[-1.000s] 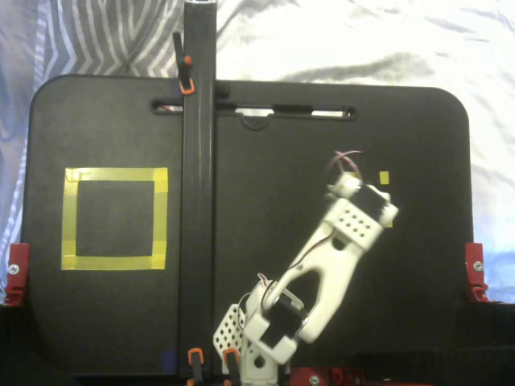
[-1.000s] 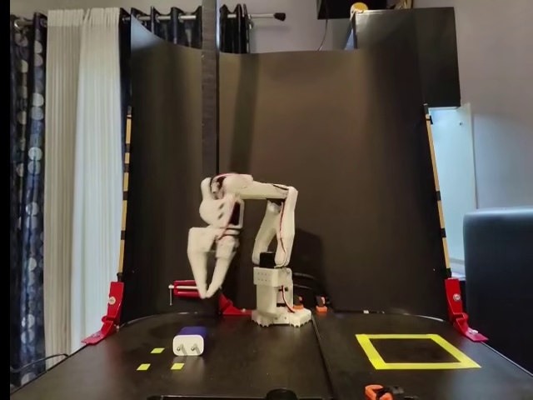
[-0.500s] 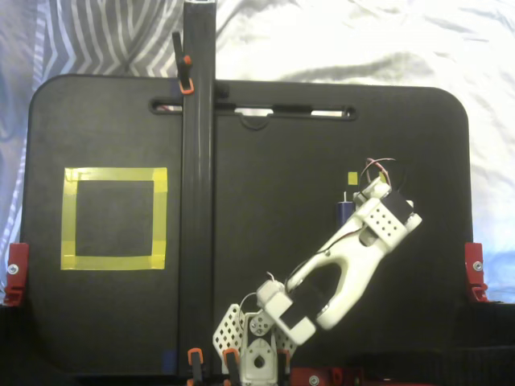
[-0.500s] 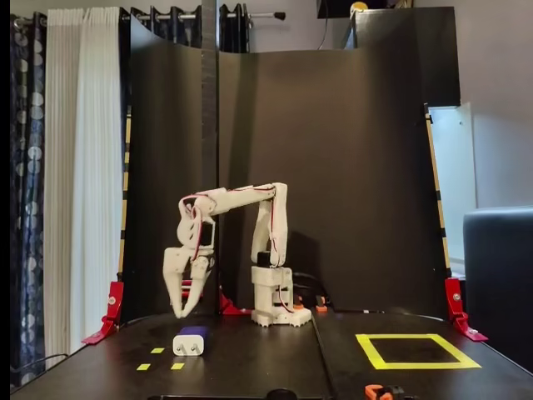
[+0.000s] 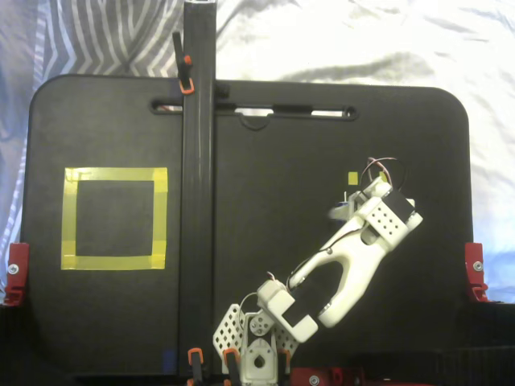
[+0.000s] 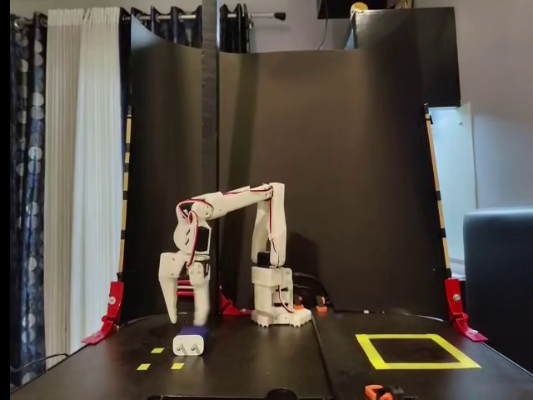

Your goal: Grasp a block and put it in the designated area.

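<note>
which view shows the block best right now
The fixed view from the front: the block sits in plain sight on the table, gripper open just above it. In the top-down fixed view the arm hides nearly all of it.

So the arm is folded like an elbow — upper link goes straight up from the base, forearm runs out roughly level, then the wrist drops down. The pincer [image 6: 186,317] points straight down with its jaws spread apart, one finger [image 6: 169,292] hanging clear on the left of the side-on fixed view. From the top-down fixed view the pincer [image 5: 344,211] is mostly hidden under the white wrist block.
</note>
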Robot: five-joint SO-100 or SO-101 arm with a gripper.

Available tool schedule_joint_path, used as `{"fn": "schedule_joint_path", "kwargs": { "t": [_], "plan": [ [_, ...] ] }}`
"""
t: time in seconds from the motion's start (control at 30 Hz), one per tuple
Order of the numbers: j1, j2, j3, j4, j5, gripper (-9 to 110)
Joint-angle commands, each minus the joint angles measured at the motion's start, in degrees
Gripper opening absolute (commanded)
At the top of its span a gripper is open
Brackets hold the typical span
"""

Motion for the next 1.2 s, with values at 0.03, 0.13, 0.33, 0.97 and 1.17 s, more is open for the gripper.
{"fn": "schedule_joint_path", "kwargs": {
  "t": [0.03, 0.13, 0.33, 0.97, 1.17],
  "plan": [
    [0.97, -0.09, -2.11, -0.26, -1.14, 37],
    [1.14, -0.44, -2.02, -0.7, -1.14, 37],
    [1.67, -2.64, -1.93, -2.11, -1.41, 37],
    [0.35, -12.92, -1.76, -9.4, -1.49, 37],
    [-0.26, -12.92, -0.44, -9.4, -1.49, 28]
  ]
}}
